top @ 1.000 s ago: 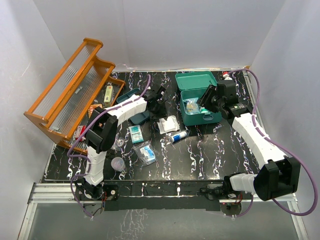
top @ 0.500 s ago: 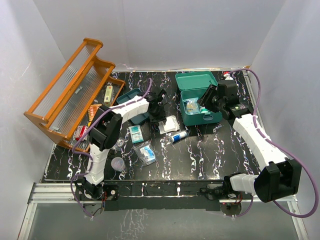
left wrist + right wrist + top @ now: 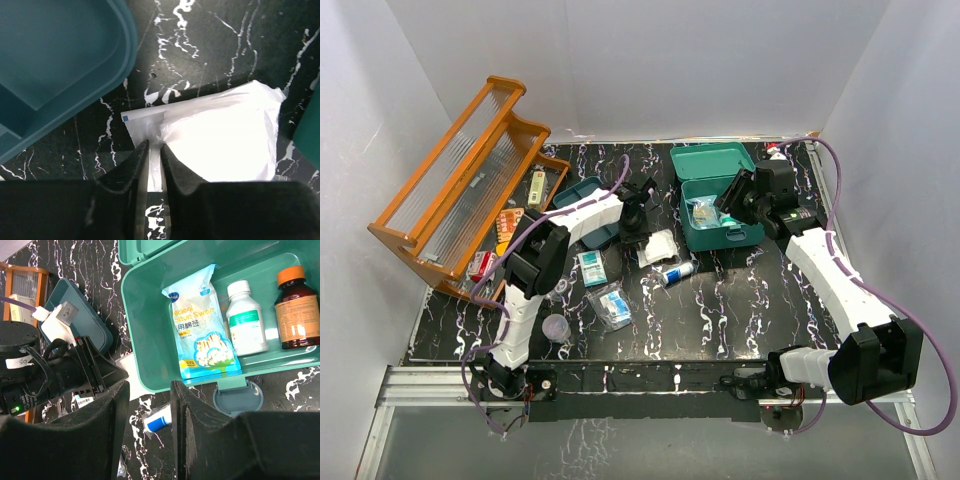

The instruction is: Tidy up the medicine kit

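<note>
Starting at the far left, the orange rack (image 3: 460,180) stands tilted at the table's edge. Just right of it the kit's teal insert tray (image 3: 582,193) lies flat on the table (image 3: 750,300). Over the last second the left hand (image 3: 154,148) has moved almost straight down onto the white pouch (image 3: 225,135). Its jaws stood apart a moment ago and have now drawn in to pinch the pouch's left edge, with the plastic puckering between them. That looks like a grasp just made, so the pouch is probably the next thing bound for the box. Further right the medicine kit (image 3: 710,162) stands open toward the far right of the table with its lid back. It already holds a swab packet (image 3: 202,325), a white bottle (image 3: 245,317) and an amber bottle (image 3: 297,307). The right hand (image 3: 149,387) has not moved: it hovers over the box's near wall, jaws partly apart and empty. A tube (image 3: 675,272) and two sachets (image 3: 592,267) lie loose nearer the arms, so much sorting remains.
</note>
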